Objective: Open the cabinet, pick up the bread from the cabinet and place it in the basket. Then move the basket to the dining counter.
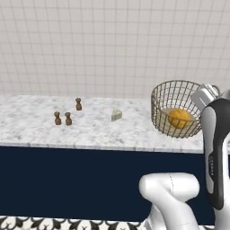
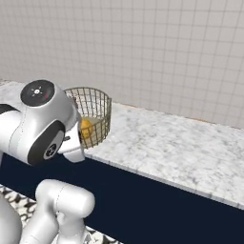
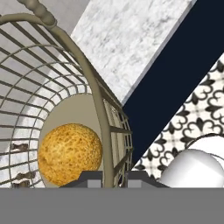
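One basket (image 1: 176, 109) holds one bread (image 1: 179, 118) above the dining counter (image 1: 90, 130). The gripper (image 3: 114, 178) pinches the basket's rim at 6 o'clock in the hand view. Three pepper mills (image 1: 68, 118) and one cheese wedge (image 1: 116, 115) stand at the basket's 9 o'clock.

The bread (image 1: 179, 117) lies in the basket (image 1: 167, 96), right of the cheese wedge (image 1: 116, 115) on the dining counter (image 1: 40, 130).

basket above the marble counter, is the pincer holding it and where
Yes. The pincer is shut on the round tan wire-mesh basket, one finger on either side of its wall near the rim, with the orange-yellow bread inside.
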